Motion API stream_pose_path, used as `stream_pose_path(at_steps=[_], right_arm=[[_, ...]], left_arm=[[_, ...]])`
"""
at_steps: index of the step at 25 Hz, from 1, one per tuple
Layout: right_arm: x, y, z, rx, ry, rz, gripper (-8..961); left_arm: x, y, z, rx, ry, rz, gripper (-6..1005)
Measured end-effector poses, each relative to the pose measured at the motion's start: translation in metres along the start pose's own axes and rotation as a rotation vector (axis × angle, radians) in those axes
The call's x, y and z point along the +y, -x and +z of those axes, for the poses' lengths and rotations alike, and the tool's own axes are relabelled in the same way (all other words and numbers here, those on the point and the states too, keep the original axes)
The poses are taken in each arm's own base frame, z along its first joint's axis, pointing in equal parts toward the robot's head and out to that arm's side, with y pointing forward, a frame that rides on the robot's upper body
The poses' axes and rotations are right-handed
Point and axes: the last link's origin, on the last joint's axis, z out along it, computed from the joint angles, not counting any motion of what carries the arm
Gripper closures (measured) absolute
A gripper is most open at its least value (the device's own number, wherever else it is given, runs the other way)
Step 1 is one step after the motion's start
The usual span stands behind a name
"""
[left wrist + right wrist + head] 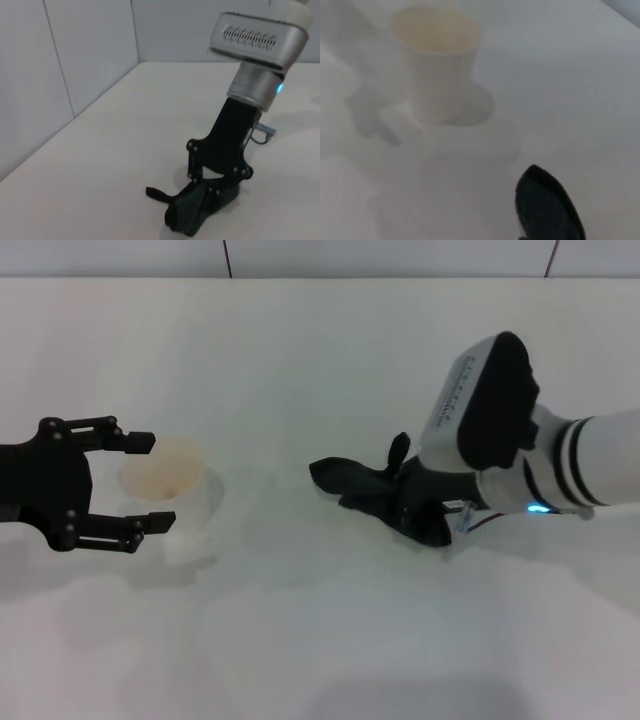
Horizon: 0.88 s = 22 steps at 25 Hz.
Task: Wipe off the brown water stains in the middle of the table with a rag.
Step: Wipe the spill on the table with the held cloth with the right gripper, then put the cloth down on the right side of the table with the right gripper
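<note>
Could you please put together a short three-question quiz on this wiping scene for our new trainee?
1. True or false: the right gripper presses the rag on the table.
2. The left gripper is: A) shut on the cup, B) open above the cup, C) holding the rag.
3. Fill in: the cup stands to the rag's ____ side, by the robot's own sides.

Key: 1 true; 2 B; 3 left.

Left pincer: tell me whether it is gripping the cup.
No. The left pincer is open above the cup, both fingers clear of its sides.
</note>
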Motion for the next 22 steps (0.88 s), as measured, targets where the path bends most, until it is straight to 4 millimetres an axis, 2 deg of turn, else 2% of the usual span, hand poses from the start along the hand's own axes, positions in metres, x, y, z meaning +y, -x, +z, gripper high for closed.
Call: stream_pose_path(at_steps=[8, 17, 22], right_arm=[[-0.02, -0.014, -0.027, -0.011, -0.042, 0.102, 779], [-0.035, -0.04, -0.041, 0.045, -0.047, 0.196, 762], [-0.035, -0.047, -0.046, 0.068, -0.024, 0.207, 752]], left_arm=[[0.001, 0.003, -0.003, -0.007, -0.007, -0.004, 138], [0.001, 0.003, -0.003, -0.007, -0.009, -0.006, 138], [0.0, 0.003, -0.003, -0.006, -0.011, -0.007, 138]])
